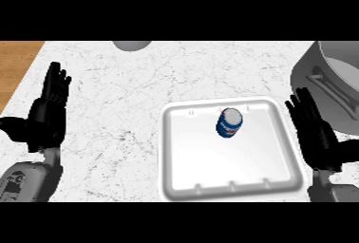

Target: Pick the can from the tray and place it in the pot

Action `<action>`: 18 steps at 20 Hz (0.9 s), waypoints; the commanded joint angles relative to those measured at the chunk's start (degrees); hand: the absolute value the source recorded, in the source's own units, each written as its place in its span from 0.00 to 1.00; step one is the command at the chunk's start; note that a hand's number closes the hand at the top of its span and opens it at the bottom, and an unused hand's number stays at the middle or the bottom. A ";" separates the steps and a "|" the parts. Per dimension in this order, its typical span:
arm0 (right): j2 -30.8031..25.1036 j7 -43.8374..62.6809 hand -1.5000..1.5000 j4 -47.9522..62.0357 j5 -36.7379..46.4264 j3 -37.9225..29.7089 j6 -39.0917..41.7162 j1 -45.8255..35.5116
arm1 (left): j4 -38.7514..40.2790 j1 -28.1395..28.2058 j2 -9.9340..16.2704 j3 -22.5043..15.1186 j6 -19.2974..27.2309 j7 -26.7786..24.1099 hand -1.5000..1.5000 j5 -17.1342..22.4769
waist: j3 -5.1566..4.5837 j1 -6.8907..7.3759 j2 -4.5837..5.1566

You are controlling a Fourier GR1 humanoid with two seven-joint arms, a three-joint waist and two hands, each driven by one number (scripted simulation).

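Observation:
A blue can (pixel 230 123) with a grey lid stands in the far half of a white tray (pixel 189 180) at the middle right of the marble counter. A large grey pot (pixel 336 90) sits at the right edge, partly cut off by the view. My right hand (pixel 316 135) is open, fingers pointing away, just right of the tray and in front of the pot, apart from the can. At the left my left hand (pixel 48 114) rests open with its fingers up, far from the tray.
A grey rounded object (pixel 132 45) shows at the counter's far edge. A strip of wooden surface (pixel 15 66) lies beyond the counter's left edge. White marble counter (pixel 119 118) spreads between my left hand and the tray.

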 commanded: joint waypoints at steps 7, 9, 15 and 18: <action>-26.80 -3.26 1.00 -1.63 10.94 -3.03 18.69 -13.55 | -1.41 -1.84 -0.43 -0.58 -3.26 0.61 0.50 2.07 | -3.24 -0.13 -0.14; -23.47 -9.35 0.00 9.12 12.13 -7.99 13.29 -14.79 | -2.04 -2.47 -0.07 0.12 -6.67 1.87 0.50 5.42 | -1.40 1.71 0.94; -21.96 -36.99 0.00 12.99 20.98 -2.25 19.55 -9.31 | -1.07 -2.49 -2.19 -0.15 -6.52 1.62 0.50 5.35 | -1.37 0.14 0.22; -24.94 -32.71 0.00 14.28 25.86 0.34 20.46 -14.77 | 0.90 -5.78 -1.34 1.25 -6.48 1.90 0.50 4.34 | -1.46 0.10 0.13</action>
